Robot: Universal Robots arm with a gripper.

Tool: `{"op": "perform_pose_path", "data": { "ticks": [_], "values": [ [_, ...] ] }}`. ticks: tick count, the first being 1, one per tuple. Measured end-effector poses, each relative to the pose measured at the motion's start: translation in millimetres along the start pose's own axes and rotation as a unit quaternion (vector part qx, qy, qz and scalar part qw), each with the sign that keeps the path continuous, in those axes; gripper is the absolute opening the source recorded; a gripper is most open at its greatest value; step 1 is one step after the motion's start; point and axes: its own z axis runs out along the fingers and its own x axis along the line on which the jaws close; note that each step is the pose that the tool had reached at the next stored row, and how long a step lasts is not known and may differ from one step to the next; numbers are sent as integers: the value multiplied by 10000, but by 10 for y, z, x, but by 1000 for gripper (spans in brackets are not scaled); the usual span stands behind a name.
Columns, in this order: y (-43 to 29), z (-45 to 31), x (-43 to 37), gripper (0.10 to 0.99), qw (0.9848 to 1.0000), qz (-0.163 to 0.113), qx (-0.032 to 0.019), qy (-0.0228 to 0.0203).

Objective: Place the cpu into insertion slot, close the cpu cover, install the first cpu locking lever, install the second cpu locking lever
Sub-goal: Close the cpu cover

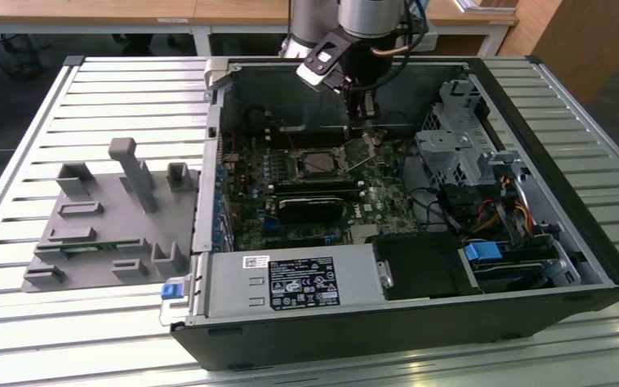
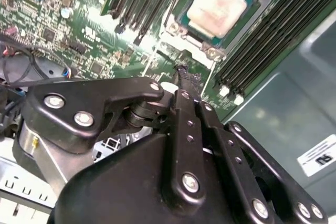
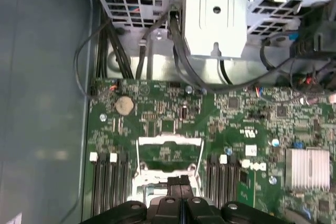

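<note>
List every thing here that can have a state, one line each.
cpu: seated in the insertion slot, top uncovered
cpu cover: open, swung up off the slot
locking lever: unlatched, angled up
pincer: shut, holding nothing, beside the slot
computer case: side panel off, inside exposed

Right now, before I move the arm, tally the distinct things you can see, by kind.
cpu: 1
coin battery: 1
finned heatsink: 1
grey fixture: 1
computer case: 1
Total: 5
</note>
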Motion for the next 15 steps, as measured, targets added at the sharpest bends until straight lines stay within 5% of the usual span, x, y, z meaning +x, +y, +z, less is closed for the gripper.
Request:
{"op": "perform_pose_path", "data": {
  "ticks": [15],
  "values": [
    [273, 111, 49, 106, 10000, -86, 31, 4]
  ]
}}
